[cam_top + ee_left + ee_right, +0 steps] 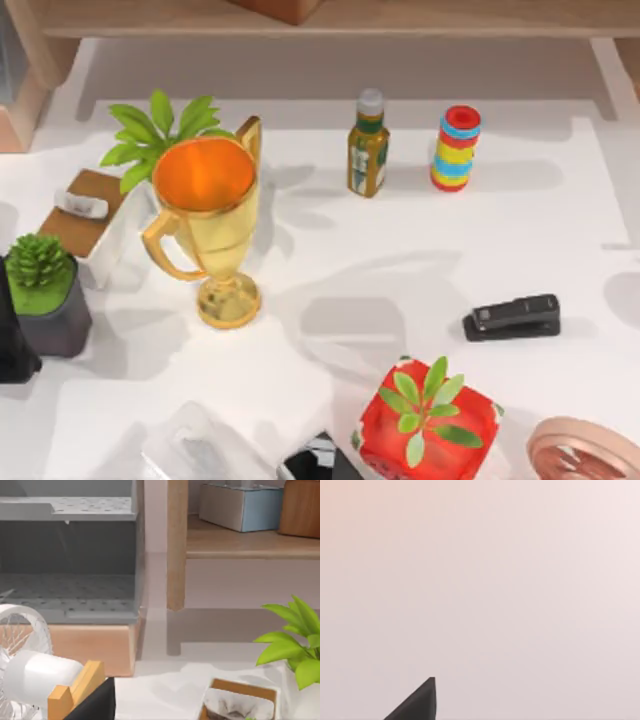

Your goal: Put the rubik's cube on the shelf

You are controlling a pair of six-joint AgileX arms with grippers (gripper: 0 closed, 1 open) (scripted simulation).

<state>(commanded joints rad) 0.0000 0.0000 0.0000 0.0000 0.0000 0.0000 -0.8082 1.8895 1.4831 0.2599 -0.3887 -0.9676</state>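
Looking down from the top view, the shelf (420,18) runs along the far edge of the white tabletop (420,250), a pale side support at each end. In front of it stand a small bottle (368,150) and, just to its right, a striped cylinder (456,148). A gold trophy (210,230) with an orange inside stands left of centre, and a leafy plant (160,130) sits right behind it. A succulent (42,290) in a dark pot is at the left edge. A black stapler (512,317) lies over on the right, and the red planter (425,425) is near the front edge.

The left wrist view looks at one of the shelf's posts, with a grey rack (70,555) beside it and a white fan (22,650) up close. Just a dark sliver of the left gripper (95,702) pokes in, so I can't tell if it's spread or closed.

The right wrist view is a pale blank surface plus a dark wedge of the right gripper (417,702). I can't tell there either.
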